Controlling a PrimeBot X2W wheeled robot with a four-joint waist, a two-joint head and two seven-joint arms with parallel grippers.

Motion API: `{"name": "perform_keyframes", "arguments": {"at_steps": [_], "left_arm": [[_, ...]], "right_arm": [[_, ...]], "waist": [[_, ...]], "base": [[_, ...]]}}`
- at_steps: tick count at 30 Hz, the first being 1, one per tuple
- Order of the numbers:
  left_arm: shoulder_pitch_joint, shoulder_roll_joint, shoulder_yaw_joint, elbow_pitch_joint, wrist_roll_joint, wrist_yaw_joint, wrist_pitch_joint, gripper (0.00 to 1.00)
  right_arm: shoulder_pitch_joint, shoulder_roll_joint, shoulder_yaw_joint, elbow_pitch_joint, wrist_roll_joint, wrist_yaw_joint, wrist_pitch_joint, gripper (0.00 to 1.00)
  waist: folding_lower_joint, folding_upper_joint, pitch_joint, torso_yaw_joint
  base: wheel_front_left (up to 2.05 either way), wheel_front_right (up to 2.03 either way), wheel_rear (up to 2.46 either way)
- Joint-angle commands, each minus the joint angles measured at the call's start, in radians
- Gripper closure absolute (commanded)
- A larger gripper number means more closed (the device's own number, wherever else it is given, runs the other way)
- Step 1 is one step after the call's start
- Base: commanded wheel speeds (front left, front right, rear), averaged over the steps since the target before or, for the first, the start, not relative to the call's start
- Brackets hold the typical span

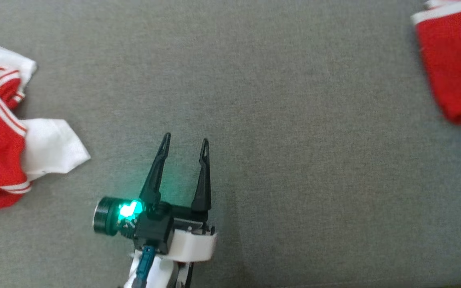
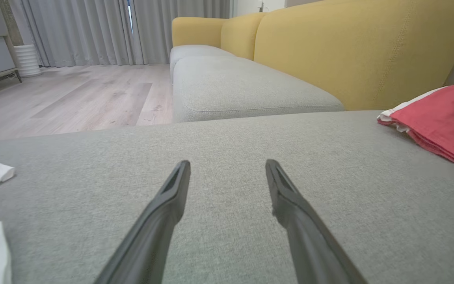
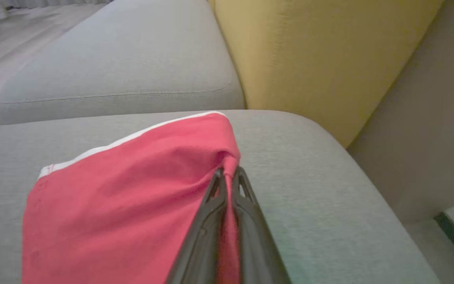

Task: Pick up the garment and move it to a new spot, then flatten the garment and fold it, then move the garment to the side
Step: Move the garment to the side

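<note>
Right gripper (image 3: 229, 172): fingers pressed together, pinching a raised fold of the red garment (image 3: 132, 189) near its right edge. The garment lies on the grey seat cushion (image 3: 321, 189) at the far right of the work area, close to the yellow backrest (image 3: 309, 59). Its white trim runs along the far edge. It appears folded into a compact stack, so the step in hand is judged to be carrying it aside.

Left gripper (image 1: 186, 139): fingers spread, holding nothing, above bare cushion near the centre. A second, crumpled red and white garment (image 1: 2, 152) lies at the left, well apart from both tools.

Procedure:
1. Confirm that the pinch takes in all layers. A grip on the top layer alone is likely to peel the stack open.
2. Lift only enough to free the cloth from the cushion. The fabric is limp and will hang.
3. Travel slowly and low, and lay the garment down before releasing.
4. Keep the left gripper clear of the path.
</note>
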Motion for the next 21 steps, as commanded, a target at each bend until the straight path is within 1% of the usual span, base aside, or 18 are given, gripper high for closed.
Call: {"name": "perform_keyframes", "arguments": {"at_steps": [1, 4, 5, 6, 7, 8, 11, 13, 17, 21], "left_arm": [[-0.027, -0.002, 0.028, -0.031, 0.018, -0.003, -0.005, 0.0], [-0.045, -0.002, 0.03, -0.029, 0.023, -0.007, -0.005, 0.0], [-0.049, -0.002, 0.031, -0.028, 0.023, -0.008, -0.005, 0.0], [-0.049, -0.002, 0.031, -0.028, 0.023, -0.008, -0.005, 0.0], [-0.053, -0.002, 0.032, -0.026, 0.024, -0.009, -0.005, 0.0], [-0.056, -0.002, 0.032, -0.024, 0.023, -0.01, -0.005, 0.0], [-0.06, -0.002, 0.03, -0.012, 0.015, -0.011, -0.005, 0.0], [-0.057, -0.002, 0.027, -0.005, 0.007, -0.011, -0.005, 0.0], [-0.032, -0.002, 0.023, 0.003, -0.009, -0.009, -0.005, 0.0], [0.009, -0.002, 0.029, 0.012, -0.031, -0.005, -0.005, 0.0]], "right_arm": [[-0.006, -0.065, -0.031, -0.004, -0.014, -0.001, -0.013, 1.0], [-0.019, -0.096, -0.086, 0.02, -0.03, -0.001, -0.027, 1.0], [-0.026, -0.102, -0.104, 0.031, -0.042, -0.001, -0.036, 0.97], [-0.026, -0.102, -0.104, 0.031, -0.042, -0.001, -0.036, 0.97], [-0.034, -0.105, -0.125, 0.045, -0.057, -0.001, -0.049, 0.13], [-0.042, -0.106, -0.144, 0.059, -0.079, -0.001, -0.064, 0.0], [-0.07, -0.086, -0.191, 0.093, -0.166, -0.001, -0.124, 0.0], [-0.078, -0.047, -0.209, 0.098, -0.229, -0.001, -0.151, 0.0], [-0.043, 0.072, -0.194, 0.06, -0.307, -0.001, -0.17, 0.0], [0.052, 0.192, -0.15, -0.011, -0.327, -0.001, -0.176, 0.0]], "waist": [[-0.0002, 0.0, 0.048, -0.017], [-0.0002, 0.0, 0.072, -0.017], [-0.0002, 0.0, 0.076, -0.016], [-0.0002, 0.0, 0.076, -0.016], [-0.0002, 0.0, 0.079, -0.015], [-0.0002, 0.0, 0.079, -0.014], [-0.0002, 0.0, 0.057, -0.009], [-0.0002, 0.0, 0.023, -0.006], [-0.0002, 0.0, -0.066, 0.002], [-0.0002, 0.0, -0.173, 0.019]], "base": [[0.0, 0.0, 0.0], [0.0, 0.0, 0.0], [0.0, 0.0, 0.0], [0.0, 0.0, 0.0], [0.0, 0.0, 0.0], [0.0, 0.0, 0.0], [0.0, 0.0, 0.0], [0.0, 0.0, 0.0], [0.0, 0.0, 0.0], [0.0, 0.0, 0.0]]}}
